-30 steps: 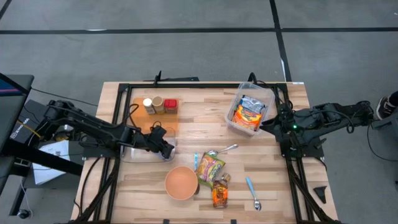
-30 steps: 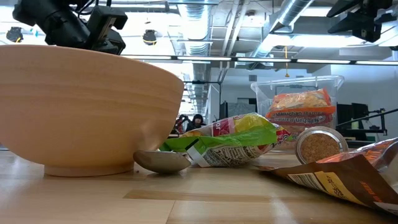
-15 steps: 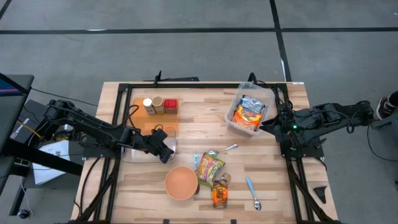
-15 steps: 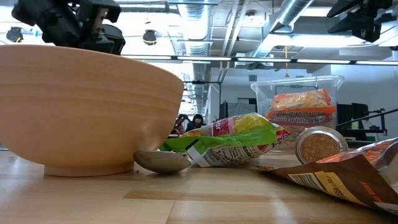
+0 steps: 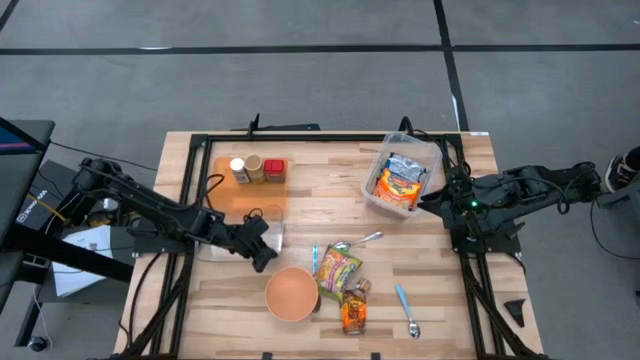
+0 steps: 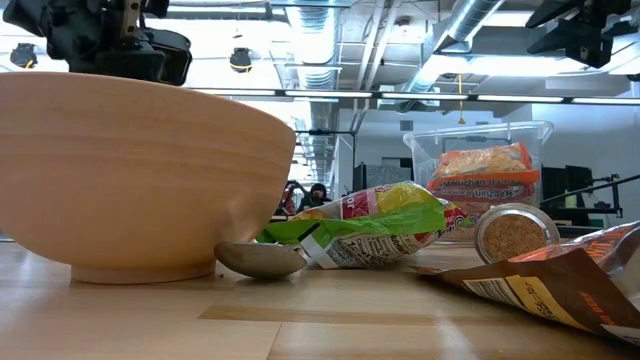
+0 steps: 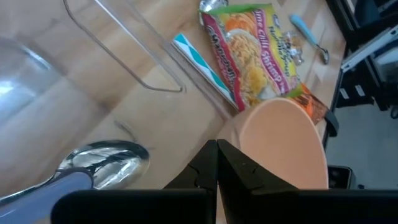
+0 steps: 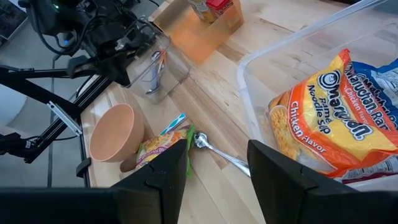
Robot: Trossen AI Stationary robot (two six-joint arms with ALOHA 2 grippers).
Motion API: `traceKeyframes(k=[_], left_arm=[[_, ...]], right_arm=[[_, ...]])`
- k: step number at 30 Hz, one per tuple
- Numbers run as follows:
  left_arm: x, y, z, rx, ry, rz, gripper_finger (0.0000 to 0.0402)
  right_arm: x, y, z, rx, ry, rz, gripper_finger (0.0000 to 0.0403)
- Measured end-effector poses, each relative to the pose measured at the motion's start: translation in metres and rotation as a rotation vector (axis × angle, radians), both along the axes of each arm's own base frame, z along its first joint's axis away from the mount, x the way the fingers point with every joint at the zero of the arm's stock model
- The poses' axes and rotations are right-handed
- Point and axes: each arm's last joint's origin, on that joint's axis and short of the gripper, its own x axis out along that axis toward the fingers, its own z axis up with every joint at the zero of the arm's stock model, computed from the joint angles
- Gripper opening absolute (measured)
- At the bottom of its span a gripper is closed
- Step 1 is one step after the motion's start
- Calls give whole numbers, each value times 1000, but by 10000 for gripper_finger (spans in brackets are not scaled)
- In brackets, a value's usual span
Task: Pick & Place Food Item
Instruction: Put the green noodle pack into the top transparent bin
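With its fingers pressed shut on nothing, the left gripper (image 5: 262,255) hovers at ten o'clock of the bowl (image 5: 292,293); it should part them and swing toward three o'clock over the noodle packet (image 5: 338,268), while the right gripper (image 5: 432,203), empty fingers half-spread, waits beside the bin (image 5: 375,163).

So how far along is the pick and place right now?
Looks partway done: two noodle packs sit in the clear bin. In hand: nothing visible; the left claw is shut near the bowl, the right claw is open and empty beside the bin. Left: the green pack and orange pack on the table.
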Motion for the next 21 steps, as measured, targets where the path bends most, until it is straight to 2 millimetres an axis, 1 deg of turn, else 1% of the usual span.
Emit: traceKeyframes(k=[12,17,21], left_arm=[[-1,-7,2,-9,-21,-31,0],[-1,-2,5,30,-51,38,0],[-2,4,4,57,-35,79,0]], right_arm=[[0,1,0,14,3,20,163],[0,1,0,13,3,20,163],[0,1,0,14,3,20,163]])
